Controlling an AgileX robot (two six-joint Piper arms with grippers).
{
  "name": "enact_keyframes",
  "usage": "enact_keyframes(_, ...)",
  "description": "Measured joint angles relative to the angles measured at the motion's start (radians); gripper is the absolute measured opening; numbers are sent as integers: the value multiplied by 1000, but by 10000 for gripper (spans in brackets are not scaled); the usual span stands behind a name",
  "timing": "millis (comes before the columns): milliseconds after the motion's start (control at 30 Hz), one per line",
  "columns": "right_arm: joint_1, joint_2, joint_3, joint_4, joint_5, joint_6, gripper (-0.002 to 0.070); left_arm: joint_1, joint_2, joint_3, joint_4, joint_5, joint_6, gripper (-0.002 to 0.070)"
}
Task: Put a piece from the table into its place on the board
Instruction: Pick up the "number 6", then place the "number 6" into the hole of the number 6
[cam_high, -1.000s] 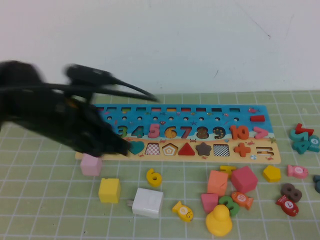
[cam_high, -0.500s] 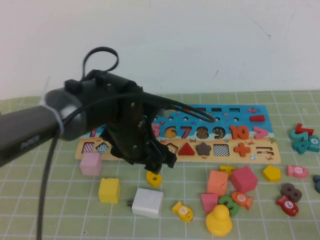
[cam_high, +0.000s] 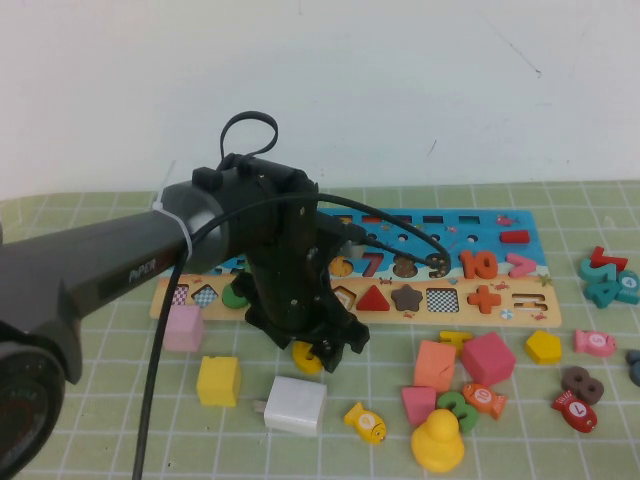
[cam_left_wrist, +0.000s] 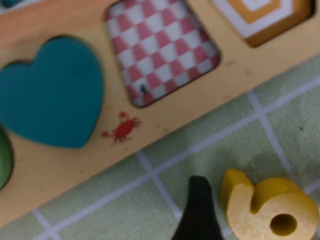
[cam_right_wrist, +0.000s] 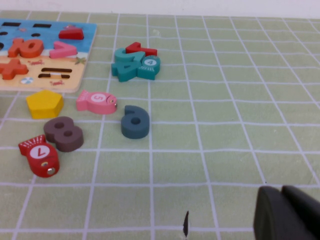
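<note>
The piece, a yellow numeral 6 (cam_high: 302, 358), lies on the mat just in front of the board (cam_high: 500, 312), partly covered by my left gripper (cam_high: 330, 352). In the left wrist view the 6 (cam_left_wrist: 270, 212) lies flat right beside one black finger (cam_left_wrist: 197, 212); the other finger is out of frame and nothing is gripped. The board's tan strip (cam_left_wrist: 60, 170) with a teal heart (cam_left_wrist: 50, 95) is just beyond. The board's 6 slot (cam_high: 341, 266) shows beside my arm. My right gripper (cam_right_wrist: 287, 212) is shut and empty over bare mat, out of the high view.
A yellow cube (cam_high: 218, 380), white block (cam_high: 296, 404), yellow fish (cam_high: 366, 422), pink cube (cam_high: 182, 328), yellow duck (cam_high: 437, 440) and pink blocks (cam_high: 487, 358) lie in front of the board. Near the right gripper lie a dark blue 6 (cam_right_wrist: 135, 121) and brown 8 (cam_right_wrist: 63, 133).
My left arm has swung right from the board's left end and come down over the yellow 6. The 6 has not moved.
</note>
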Motion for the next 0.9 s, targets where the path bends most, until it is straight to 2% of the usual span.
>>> enact_keyframes(67,0,0,0,0,0,0,11,-2,4,-2,-4,4,31,460)
enact_keyframes(233,0,0,0,0,0,0,11,-2,4,-5,-6,10,96,330)
enact_keyframes(567,0,0,0,0,0,0,11,-2,4,-6,25,10,216,326)
enact_keyframes(767,0,0,0,0,0,0,11,-4,4,-56,152,4,244,326)
enact_keyframes(900,0,0,0,0,0,0,11,-4,4,-123,210,-66,248,326)
